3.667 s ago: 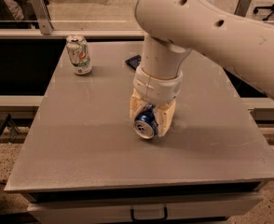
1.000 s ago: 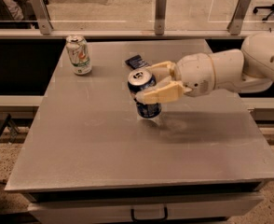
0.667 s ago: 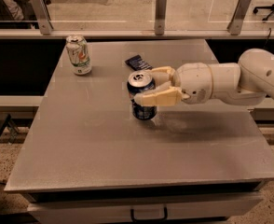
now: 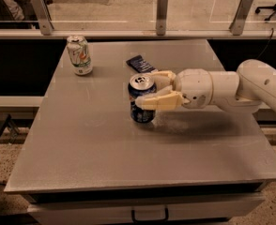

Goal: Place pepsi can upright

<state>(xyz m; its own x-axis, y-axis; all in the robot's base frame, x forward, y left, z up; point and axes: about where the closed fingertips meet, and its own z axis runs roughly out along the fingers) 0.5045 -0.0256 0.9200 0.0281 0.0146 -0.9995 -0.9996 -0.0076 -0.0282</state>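
Your gripper (image 4: pixel 146 89) reaches in from the table's (image 4: pixel 81 144) right side, level with the tabletop, on the end of the white arm (image 4: pixel 232 90). Its two tan fingers (image 4: pixel 159 102) are opening around the pepsi can (image 4: pixel 141 110). One finger crosses the side of the can that faces the table's near edge, and the other sits by the side that faces the far edge.

The pepsi can stands upright, a little right of the table's middle. Its silver top with the pull tab faces up and its base is on the grey surface. The front finger hides part of the can's blue wall.

At the table's far left corner you have a white-and-green soda can (image 4: pixel 79 55), also upright and well apart from the gripper. A flat dark blue snack packet (image 4: pixel 139 63) lies near the middle of the table's far edge, just beyond the gripper's rear finger.

Under the table's near edge you can see a drawer handle (image 4: pixel 149 215). Past the table's far edge runs a glass barrier (image 4: pixel 105 8) on metal posts.
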